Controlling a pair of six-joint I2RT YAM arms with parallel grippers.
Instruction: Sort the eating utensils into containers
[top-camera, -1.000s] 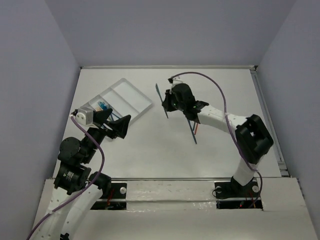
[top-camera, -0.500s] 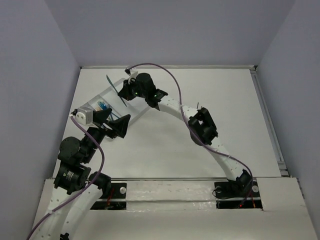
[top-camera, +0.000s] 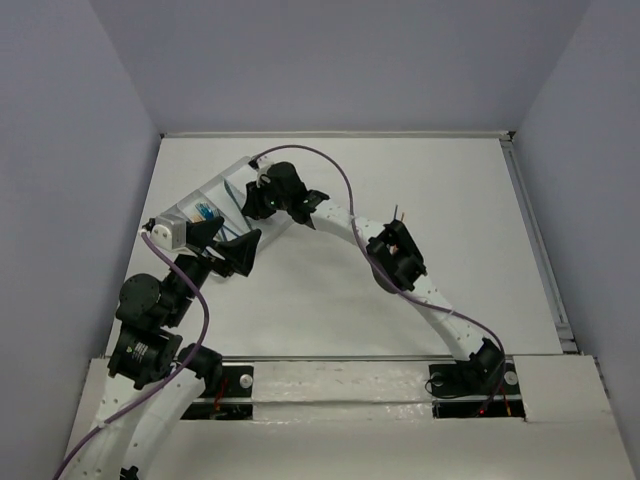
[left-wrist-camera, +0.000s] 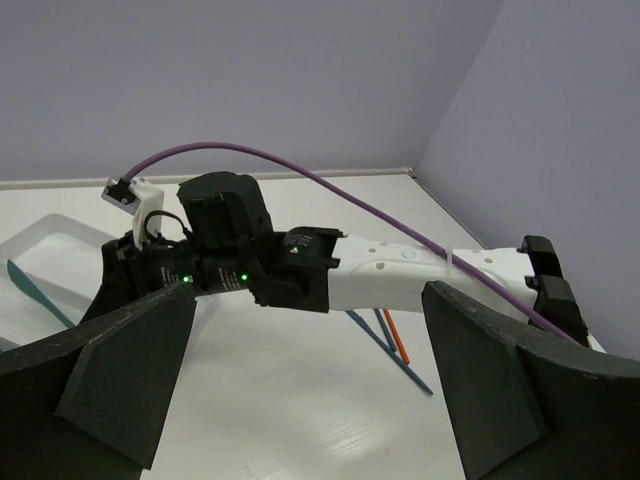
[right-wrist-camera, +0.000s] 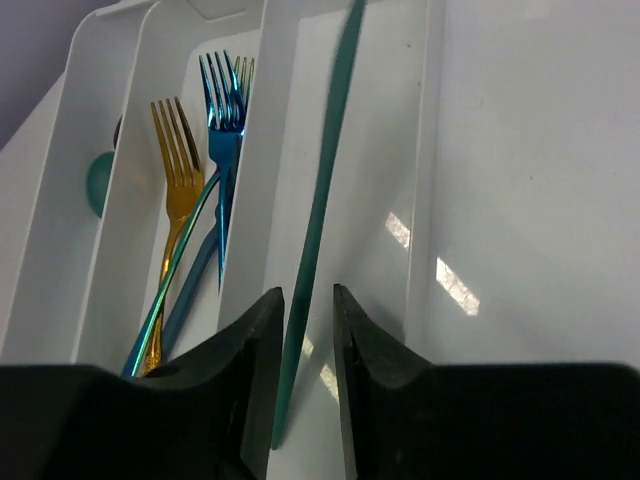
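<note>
Right gripper (right-wrist-camera: 306, 292), slightly spread around a teal knife (right-wrist-camera: 325, 180) lying in a tray (right-wrist-camera: 430, 120) compartment, could drag it out if withdrawal snags it.

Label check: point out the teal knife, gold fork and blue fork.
teal knife (right-wrist-camera: 318, 215), right wrist view, middle of its length
gold fork (right-wrist-camera: 178, 150), right wrist view, base of tines
blue fork (right-wrist-camera: 224, 118), right wrist view, base of tines
</note>
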